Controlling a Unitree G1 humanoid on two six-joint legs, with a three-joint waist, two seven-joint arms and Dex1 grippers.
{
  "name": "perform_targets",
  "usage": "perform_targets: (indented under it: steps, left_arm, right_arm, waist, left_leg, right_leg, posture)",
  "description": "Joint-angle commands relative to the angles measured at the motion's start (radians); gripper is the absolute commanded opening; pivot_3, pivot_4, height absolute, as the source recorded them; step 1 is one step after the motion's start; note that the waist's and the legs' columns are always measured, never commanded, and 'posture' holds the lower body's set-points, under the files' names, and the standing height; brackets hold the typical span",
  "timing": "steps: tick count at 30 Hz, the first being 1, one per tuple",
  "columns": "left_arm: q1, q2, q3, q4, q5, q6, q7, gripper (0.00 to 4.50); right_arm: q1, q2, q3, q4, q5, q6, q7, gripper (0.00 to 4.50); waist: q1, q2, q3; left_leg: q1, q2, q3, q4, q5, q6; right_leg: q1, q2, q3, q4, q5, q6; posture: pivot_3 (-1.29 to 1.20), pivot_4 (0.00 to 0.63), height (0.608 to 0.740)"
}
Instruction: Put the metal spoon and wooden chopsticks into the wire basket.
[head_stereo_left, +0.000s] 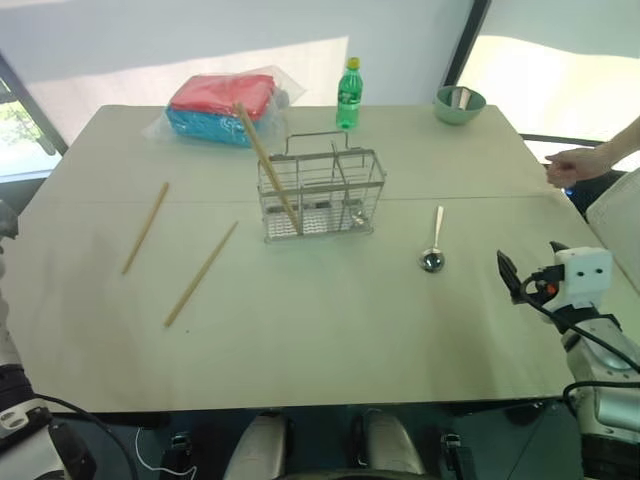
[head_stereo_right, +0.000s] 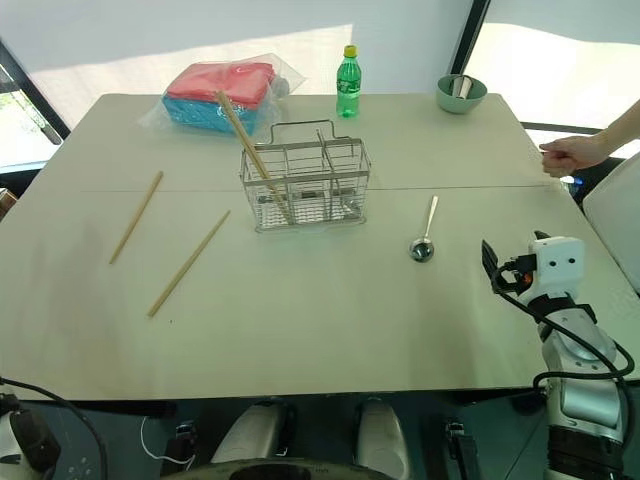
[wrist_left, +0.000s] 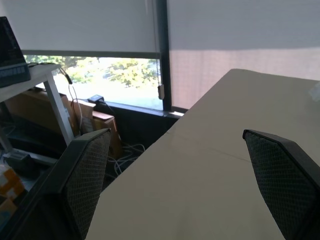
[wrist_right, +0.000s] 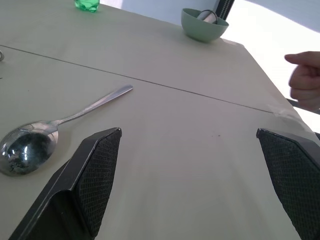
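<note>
Right end effector (head_stereo_left: 512, 276), spread wide and empty, should be lowered over the metal spoon's (head_stereo_left: 434, 243) handle at its ten o'clock.

Right arm: silver-grey metal forearm, white boxy wrist housing (head_stereo_right: 556, 262), small red detail, looped black cables. Right tool (wrist_right: 192, 185): two black fingers (wrist_right: 95, 175), diamond-textured pads. Left tool (wrist_left: 182, 192): same black textured fingers.
</note>
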Motion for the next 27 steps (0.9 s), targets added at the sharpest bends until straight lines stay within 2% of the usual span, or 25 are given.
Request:
perform_targets:
  steps: [1,7,16,21,27]
  left_arm:
    - [-0.006,0.042,0.001,-0.044,0.004,-0.002,-0.008,4.44]
    - [-0.016,0.042,-0.003,-0.047,0.003,0.01,-0.011,4.44]
    - [-0.038,0.05,-0.052,-0.086,-0.007,0.024,-0.049,4.44]
    - [-0.014,0.066,-0.062,-0.263,-0.126,0.158,-0.171,4.44]
    - [-0.045,0.135,-0.2,-0.489,-0.333,0.353,-0.403,4.44]
  right_arm:
    - [-0.013,-0.002,-0.009,-0.005,0.0,-0.021,-0.009,4.5]
    - [-0.012,-0.006,-0.009,-0.017,0.003,-0.016,-0.012,4.5]
    - [-0.057,-0.07,0.002,-0.007,-0.026,-0.001,0.005,4.5]
    - [-0.144,-0.12,0.03,-0.025,-0.043,0.106,-0.01,4.5]
    - [-0.295,-0.146,0.102,-0.078,-0.033,0.326,-0.006,4.5]
  waist:
    - [0.0,0.0,0.0]
    - [0.0,0.0,0.0]
    - [0.0,0.0,0.0]
    - [-0.002,0.0,0.0]
    - [-0.001,0.001,0.001]
  left_leg:
    - [0.0,0.0,0.0,0.0,0.0,0.0]
    - [0.0,0.0,0.0,0.0,0.0,0.0]
    - [0.0,0.0,0.0,0.0,0.0,0.0]
    - [-0.001,0.0,0.0,0.0,0.0,0.0]
    - [-0.002,0.0,0.0,0.001,0.0,0.0]
  right_leg:
    - [0.0,0.0,0.0,0.0,0.0,0.0]
    - [0.0,0.0,0.0,0.0,0.0,0.0]
    - [0.001,0.0,0.0,0.0,0.0,0.0]
    - [0.001,0.0,0.0,0.0,0.0,0.0]
    - [0.002,0.0,0.0,0.0,-0.001,-0.002]
  posture:
    - [0.0,0.15,0.667]
    - [0.0,0.15,0.667]
    - [0.0,0.15,0.667]
    - [0.0,0.15,0.667]
    - [0.0,0.15,0.667]
